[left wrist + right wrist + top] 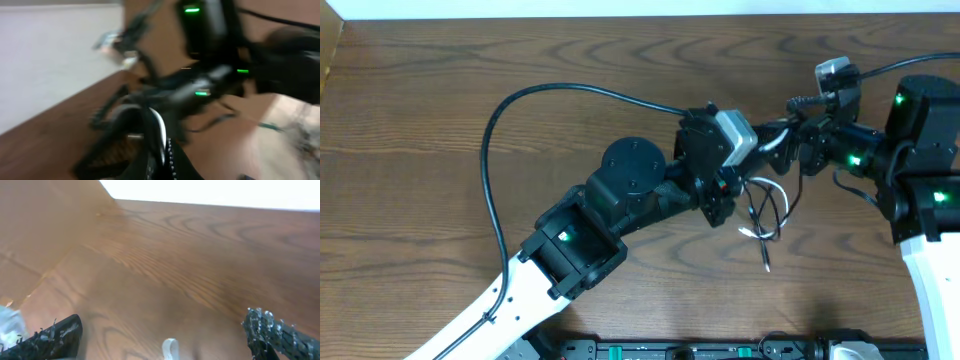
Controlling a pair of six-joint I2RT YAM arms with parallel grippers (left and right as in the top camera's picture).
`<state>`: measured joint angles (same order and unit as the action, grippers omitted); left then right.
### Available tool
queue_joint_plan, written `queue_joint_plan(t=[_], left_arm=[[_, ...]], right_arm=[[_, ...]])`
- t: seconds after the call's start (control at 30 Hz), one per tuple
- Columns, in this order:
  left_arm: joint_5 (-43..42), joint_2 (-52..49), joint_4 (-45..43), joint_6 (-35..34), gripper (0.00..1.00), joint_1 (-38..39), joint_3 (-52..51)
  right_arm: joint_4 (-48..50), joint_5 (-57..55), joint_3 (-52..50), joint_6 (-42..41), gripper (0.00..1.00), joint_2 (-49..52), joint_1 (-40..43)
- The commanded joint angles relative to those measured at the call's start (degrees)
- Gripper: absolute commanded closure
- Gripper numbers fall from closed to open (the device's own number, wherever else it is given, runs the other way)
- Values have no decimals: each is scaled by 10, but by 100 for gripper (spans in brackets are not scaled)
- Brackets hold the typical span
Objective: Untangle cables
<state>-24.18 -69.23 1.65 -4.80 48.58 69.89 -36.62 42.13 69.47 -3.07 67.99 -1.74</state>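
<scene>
cables (pixel 761 215), black and white, hang looped together in the air at your left gripper (pixel 725 200), which is clamped shut and seemingly pinching them. your right gripper (pixel 162 322) gapes wide, empty. separating is all left.

Thin black, white cables (pixel 766 218) looped together, seemingly dangling.

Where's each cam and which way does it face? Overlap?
Overhead: above the table, looking down; left arm, right arm, cables between them.
Left wrist: on the left arm, facing the right arm; blurred, own shut left end effector at bottom.
Right wrist: low, facing along the table to its far edge; open right end effector, fingers at bottom corners.
Shared: overhead and left wrist both show the right arm.
</scene>
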Motion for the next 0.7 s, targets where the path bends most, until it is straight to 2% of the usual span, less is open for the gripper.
queue_joint_plan(t=[0.0, 0.07, 0.23, 0.37, 0.43, 0.53, 0.67], left_arm=[[-92, 4, -6, -11, 93, 1, 9], [-97, 9, -2, -11, 93, 1, 9], [-97, 34, 11, -8, 93, 0, 9], [-96, 74, 47, 39, 92, 0, 9], [-77, 91, 65, 57, 93, 0, 9], [0, 119, 95, 57, 92, 0, 9], [53, 133, 110, 57, 92, 0, 9]], right_arm=[[-16, -130, 10, -72, 1, 28, -3], [-46, -235, 10, -137, 1, 49, -1], [-103, -377, 10, -207, 1, 80, -1], [-156, -465, 10, -268, 1, 97, 0], [-165, -471, 10, -270, 1, 99, 3], [-171, -466, 10, -273, 1, 99, 8], [-170, -421, 10, -263, 1, 99, 9]])
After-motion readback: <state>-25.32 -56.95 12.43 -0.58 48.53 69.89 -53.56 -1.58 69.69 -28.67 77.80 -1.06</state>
